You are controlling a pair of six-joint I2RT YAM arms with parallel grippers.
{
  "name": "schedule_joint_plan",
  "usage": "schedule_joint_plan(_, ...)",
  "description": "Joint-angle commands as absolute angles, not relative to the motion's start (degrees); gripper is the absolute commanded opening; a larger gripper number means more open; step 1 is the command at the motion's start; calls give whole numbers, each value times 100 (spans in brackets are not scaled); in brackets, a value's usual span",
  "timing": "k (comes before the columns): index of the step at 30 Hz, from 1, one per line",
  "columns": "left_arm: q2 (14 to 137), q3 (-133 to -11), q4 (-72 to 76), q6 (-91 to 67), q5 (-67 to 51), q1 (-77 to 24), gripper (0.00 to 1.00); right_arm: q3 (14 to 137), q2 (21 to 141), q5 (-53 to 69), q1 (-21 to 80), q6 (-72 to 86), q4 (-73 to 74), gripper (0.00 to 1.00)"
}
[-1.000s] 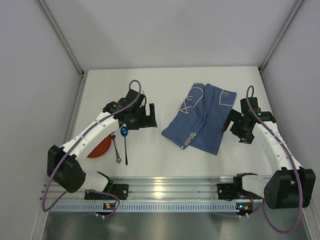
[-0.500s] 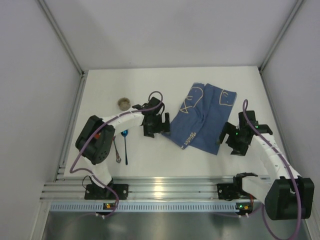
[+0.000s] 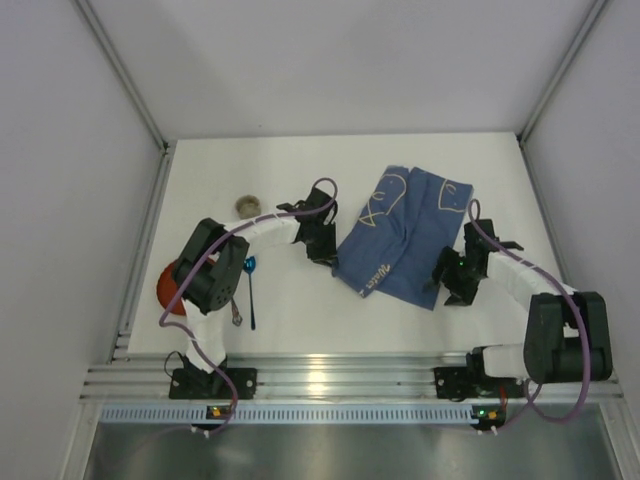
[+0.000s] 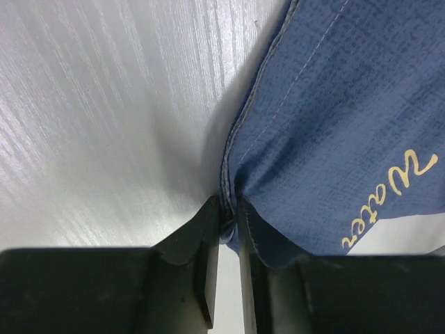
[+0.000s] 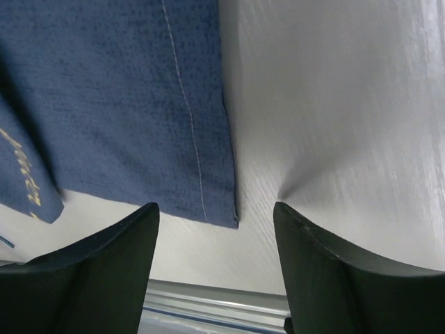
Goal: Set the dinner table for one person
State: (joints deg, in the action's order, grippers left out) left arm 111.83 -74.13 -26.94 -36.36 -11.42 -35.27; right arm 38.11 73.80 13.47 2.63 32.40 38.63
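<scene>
Left claw (image 4: 228,209) is pinched nearly shut on the left hem of the blue cloth (image 3: 405,240), with just a thin fold of the edge between the tips, so you've got a grip but not a deep one. Right claw (image 5: 214,212) is wide open and holding nothing, its two fingers straddling the cloth's near right corner, low over the table (image 3: 310,320). The table is the big white top under everything. The cloth sits right of middle on it, skewed and doubled over itself. Looks to me like the step is getting that cloth spread flat and square as the place setting. I'd drop the right claw a touch and close it on that corner before the left pulls at all. Otherwise one-sided tugging will probably just drag the whole bundle across. Take the corner past the stitching, not only the hem lip, since thin bites on fabric tend to slip. Once both have hold, lift only enough to get the fold off the table, draw the claws apart evenly, then lay it down toward the near middle. Mind the left side: the red plate (image 3: 168,290), blue spoon (image 3: 250,290), fork (image 3: 233,305) and small cup (image 3: 247,206) sit there, so don't sweep the cloth or your left elbow into them.
</scene>
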Motion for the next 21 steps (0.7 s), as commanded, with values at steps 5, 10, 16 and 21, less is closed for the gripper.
schedule_joint_plan(5, 11268, -7576, -2645, -3340, -1450, -3437, 5, 3753, 8418, 1468, 851, 3655, 2875, 61)
schedule_joint_plan(10, 11241, -7585, -2637, -3322, -1617, -3331, 0, 3718, 8789, 1477, 1195, 3876, 2576, 32)
schedule_joint_plan(16, 11039, -7602, -2689, -3541, -1907, -2971, 0, 3621, 8465, 1143, 1003, 3648, 2812, 0)
schedule_joint_plan(21, 10451, -7602, -2917, -3612, -1811, -2699, 0, 3726, 7762, 906, 54, 2910, 3601, 0)
